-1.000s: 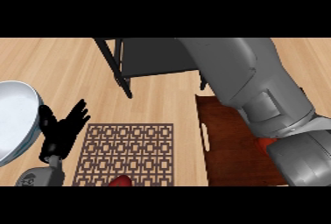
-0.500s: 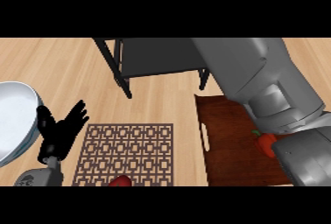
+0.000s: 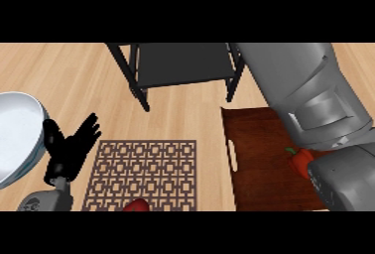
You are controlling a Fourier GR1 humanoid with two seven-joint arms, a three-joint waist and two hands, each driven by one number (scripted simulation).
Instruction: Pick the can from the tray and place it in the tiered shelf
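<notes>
At far left I note a pale bowl cut by the edge, and just beside it my left hand resting, fingers straight and spread, holding nothing. Right of it lies a brown lattice mat with a red object at its near edge, partly cropped. The dark tiered shelf stands at the far centre, its visible tier bare. The brown tray sits at right, largely hidden by my right forearm; a small red pepper shows on it. The right hand is not visible. I cannot locate the can. I judge the task nearly done: my right arm is drawing back from the shelf. The surface is light wood-grain counter.
</notes>
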